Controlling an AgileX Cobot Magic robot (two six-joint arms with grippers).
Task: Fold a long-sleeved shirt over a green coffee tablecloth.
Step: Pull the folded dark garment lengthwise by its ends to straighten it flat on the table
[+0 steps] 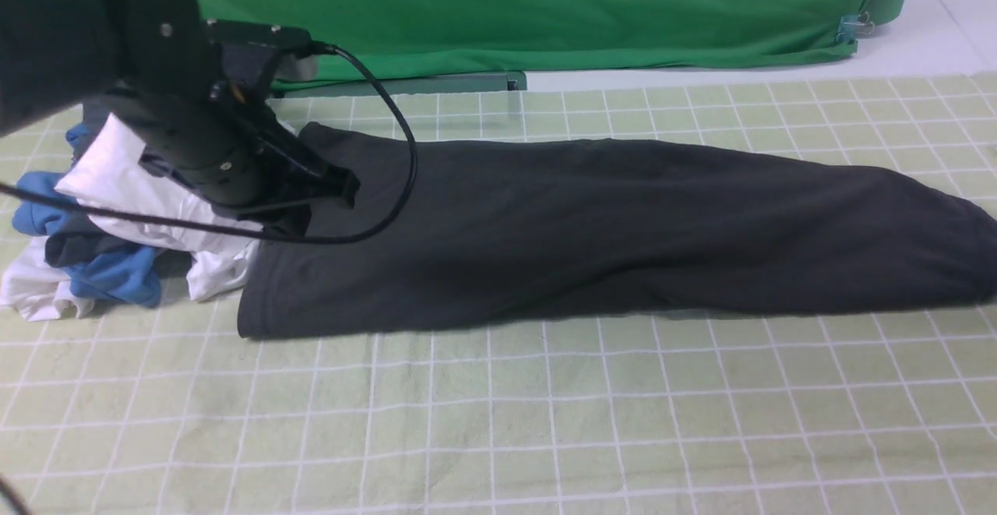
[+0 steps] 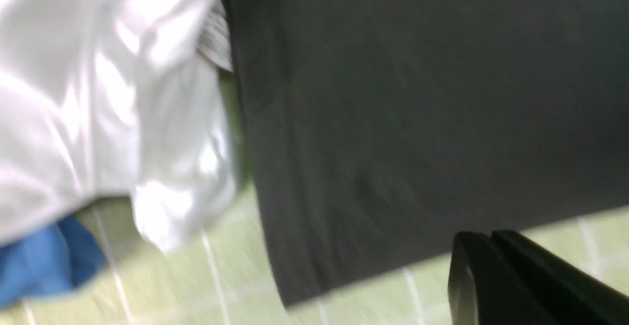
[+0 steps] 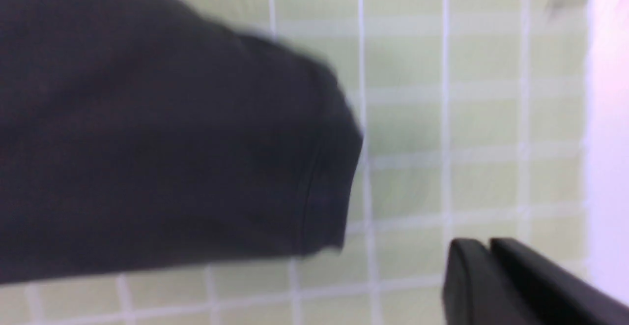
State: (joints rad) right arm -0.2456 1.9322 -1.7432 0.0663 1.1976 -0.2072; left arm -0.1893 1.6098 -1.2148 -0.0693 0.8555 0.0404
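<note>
The long-sleeved shirt lies flat on the green coffee tablecloth as one long, narrow black band, already doubled over itself lengthwise. Its long axis runs crosswise, from directly beneath the left gripper away toward the robot's right. The end under that gripper is cut square, with two clear corners. The far end narrows and rounds off, and the right wrist view shows a stitched edge there. Which end is the neck and which the bottom hem cannot be told, since no print or label shows.

The left gripper hangs just above the square end with its jaws closed and no cloth between them. On its other side, touching that end of the shirt, sits a heap of white garments and blue garments.

The right gripper is out of the front view. Its own camera shows it above bare tablecloth, just beside the rounded end. Its jaws are almost together, and nothing is seen in them.

The shirt should handle as light, limp cotton. It will sag and drape from any single pinch, and the stacked layers may slide apart. The best holds are likely the two corners of the square end, pinched through all layers, clear of the white heap.
</note>
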